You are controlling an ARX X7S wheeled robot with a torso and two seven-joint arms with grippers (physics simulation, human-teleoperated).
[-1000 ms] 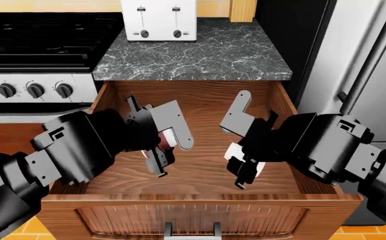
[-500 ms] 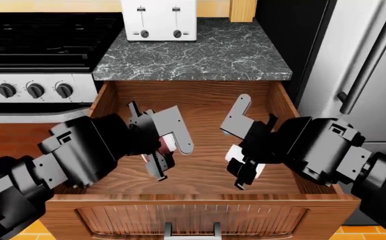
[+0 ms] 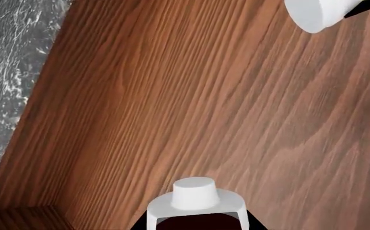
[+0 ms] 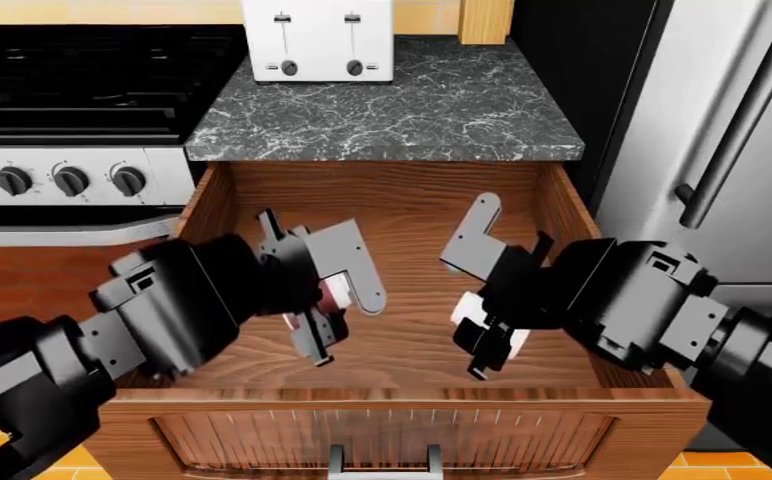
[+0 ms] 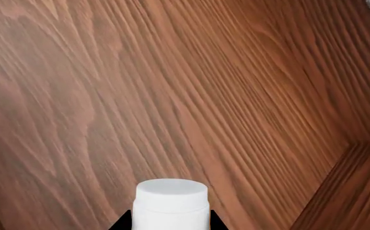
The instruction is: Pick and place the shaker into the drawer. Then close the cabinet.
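We hold a dark-red shaker with a white cap (image 4: 333, 292) in our left gripper (image 4: 322, 300) and a white shaker (image 4: 473, 310) in our right gripper (image 4: 490, 322), low in the middle over the open reddish-brown wooden drawer (image 4: 400, 200), not yet let go or shut

Shaker (image 4: 334, 290) in left gripper (image 4: 327, 296): mostly hidden by the fingers (image 4: 354, 256) in head view, only a red and white sliver shows. Left wrist view cuts its body at the frame edge, cap only. White container (image 5: 171, 202) in right gripper (image 4: 488, 300): cut off at the edge in right wrist view, largely covered by the arm in head view. Drawer (image 4: 400, 340): front panel and silver handle (image 4: 383, 459) clipped by the bottom edge. Toaster (image 4: 318, 40) top and stove (image 4: 66, 100) left side out of frame.
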